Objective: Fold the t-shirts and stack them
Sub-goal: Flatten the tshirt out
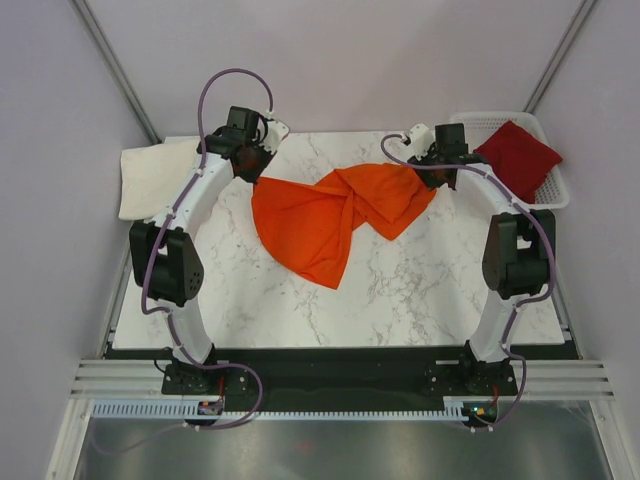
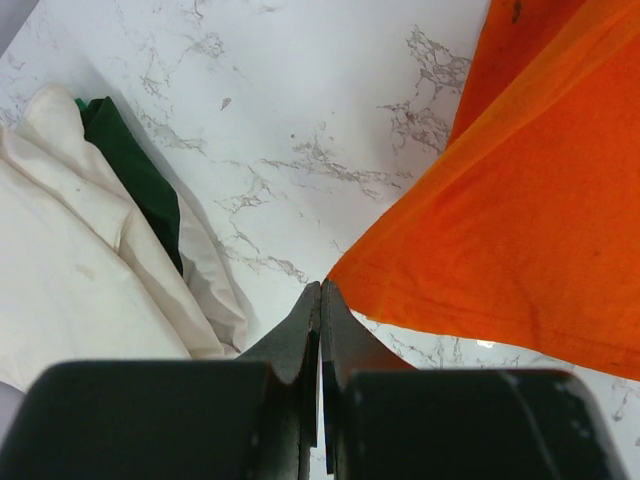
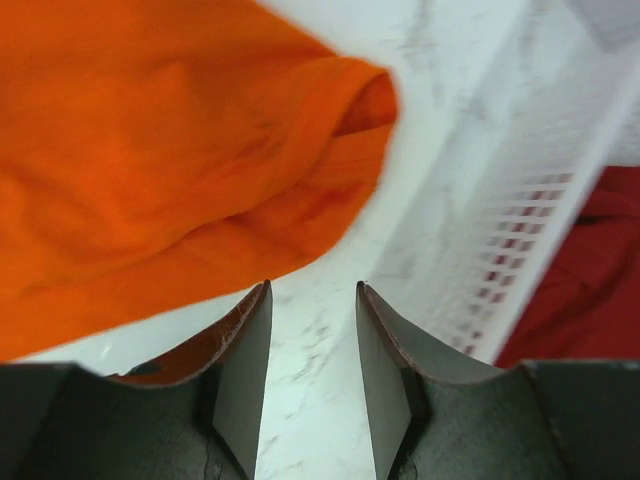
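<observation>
1. Sprawling across the far middle of the white, grey-veined marble table [image 1: 400, 290] in the top view, the orange t-shirt [image 1: 330, 215] lay crumpled and twisted, its soft cloth bunched into a knot-like fold near its centre. The cream t-shirt [image 1: 155, 178] sat as a flat, roughly squared bundle at the table's far left edge. The dark red t-shirt [image 1: 518, 158] lay inside the white plastic lattice basket [image 1: 555, 195] at the far right. The left gripper [image 1: 255, 168] sat at the orange shirt's far left corner and the right gripper [image 1: 437, 168] at its far right edge.

2. In the left wrist view, the left gripper [image 2: 320, 290] had its jaws pressed together with no gap. The orange shirt's [image 2: 520, 230] pointed corner met the tips; whether cloth was nipped between them could not be told. The cream shirt [image 2: 70, 260] lay in wrinkled folds to the left, a dark green cloth [image 2: 135, 175] tucked among them.

3. In the right wrist view, the right gripper [image 3: 312, 290] stood moderately open over bare marble, holding nothing. The orange sleeve [image 3: 170, 170] lay just ahead, the basket wall [image 3: 520, 230] to the right, with red cloth [image 3: 590, 280] behind its holes.
</observation>
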Motion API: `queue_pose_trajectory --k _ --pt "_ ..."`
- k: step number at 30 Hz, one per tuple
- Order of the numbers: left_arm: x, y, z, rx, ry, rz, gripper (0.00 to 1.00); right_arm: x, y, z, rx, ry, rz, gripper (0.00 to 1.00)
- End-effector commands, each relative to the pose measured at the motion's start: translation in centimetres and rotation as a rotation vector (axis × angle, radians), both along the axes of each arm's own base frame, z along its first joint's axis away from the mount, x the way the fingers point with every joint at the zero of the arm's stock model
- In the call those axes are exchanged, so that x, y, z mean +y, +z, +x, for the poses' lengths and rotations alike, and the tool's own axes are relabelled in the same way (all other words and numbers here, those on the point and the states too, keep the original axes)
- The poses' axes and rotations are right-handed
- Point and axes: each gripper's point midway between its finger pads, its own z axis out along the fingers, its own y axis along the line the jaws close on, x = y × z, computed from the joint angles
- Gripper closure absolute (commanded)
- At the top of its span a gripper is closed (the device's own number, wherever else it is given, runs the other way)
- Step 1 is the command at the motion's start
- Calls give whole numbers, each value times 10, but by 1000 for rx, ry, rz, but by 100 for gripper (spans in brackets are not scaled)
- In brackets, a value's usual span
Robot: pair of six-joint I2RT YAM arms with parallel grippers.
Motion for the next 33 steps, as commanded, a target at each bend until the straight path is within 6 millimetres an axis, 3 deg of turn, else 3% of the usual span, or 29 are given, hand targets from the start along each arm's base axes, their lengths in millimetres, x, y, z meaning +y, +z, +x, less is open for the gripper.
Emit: queue_pose_trajectory --k 1,3,8,12,24,33 --pt "1 22 11 -75 -2 -6 98 53 15 -41 41 272 176 53" --pt "1 18 11 -66 -2 -4 98 68 -4 -62 129 315 203 53" --pt "-1 16 9 -59 -6 -8 98 84 -36 -78 221 335 240 53" --pt "-1 12 7 -47 -2 -14 98 92 -57 -78 270 345 279 51" --pt "0 5 3 -27 4 -7 98 103 -80 -61 287 340 275 45" --pt "1 4 5 -27 9 -1 98 104 -88 -54 291 326 254 69"
